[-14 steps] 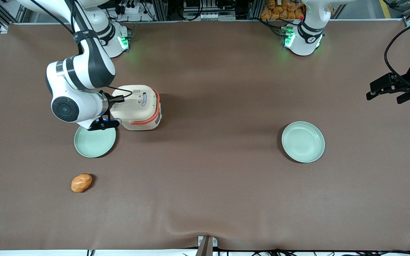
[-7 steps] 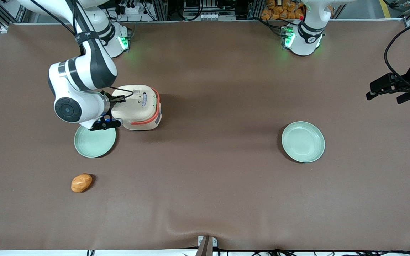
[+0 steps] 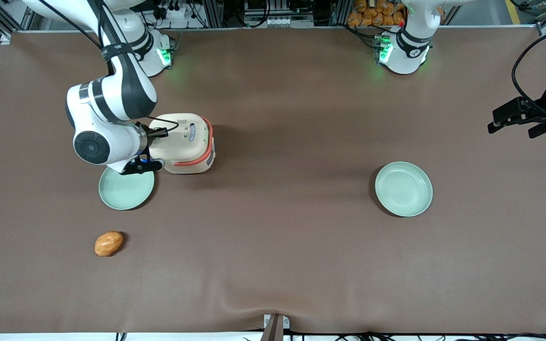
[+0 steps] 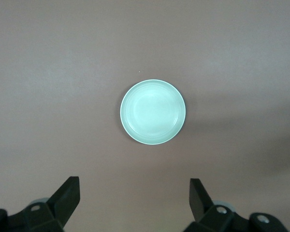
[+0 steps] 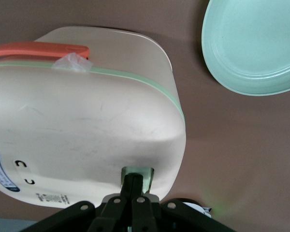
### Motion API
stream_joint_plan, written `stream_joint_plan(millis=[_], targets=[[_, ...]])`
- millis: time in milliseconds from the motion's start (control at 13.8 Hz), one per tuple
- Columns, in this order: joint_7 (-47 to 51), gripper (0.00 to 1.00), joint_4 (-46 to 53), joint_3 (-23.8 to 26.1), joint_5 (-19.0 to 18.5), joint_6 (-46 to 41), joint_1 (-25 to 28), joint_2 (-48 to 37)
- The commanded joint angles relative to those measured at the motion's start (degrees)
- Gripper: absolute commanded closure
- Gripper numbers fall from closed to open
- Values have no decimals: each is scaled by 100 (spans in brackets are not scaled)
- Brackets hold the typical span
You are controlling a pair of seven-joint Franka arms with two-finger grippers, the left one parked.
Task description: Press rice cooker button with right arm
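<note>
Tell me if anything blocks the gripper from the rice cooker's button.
Nothing visible does. The gripper, fingers shut, has its tip right at the pale green button on the rice cooker. The nearby plate lies clear, nearer the front camera.

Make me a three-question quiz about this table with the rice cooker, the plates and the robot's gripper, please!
1. Where is the gripper?
A. over the orange food
B. at the rice cooker's pale green button
C. on a green plate

2. How many green plates are on the table?
A. one
B. two
C. three

3. How are the gripper's fingers?
A. shut together
B. wide open
C. clamped on the plate

Answers:
1 B: the right wrist view shows its tip on the button at the cooker's edge.
2 B: one plate beside the cooker, another plate toward the parked arm's end.
3 A: the fingers meet in a single tip.
</note>
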Motion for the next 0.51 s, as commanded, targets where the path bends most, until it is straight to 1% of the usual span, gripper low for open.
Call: stream_joint_plan(millis=[0, 145, 290, 363, 435], targets=[[28, 100, 457, -35, 40, -325, 52, -61], [36, 100, 1090, -35, 14, -958, 25, -79], [19, 100, 1644, -44, -22, -1302, -18, -96], [10, 94, 1855, -44, -22, -1408, -62, -105], [10, 83, 2031, -44, -22, -1444, -97, -131]])
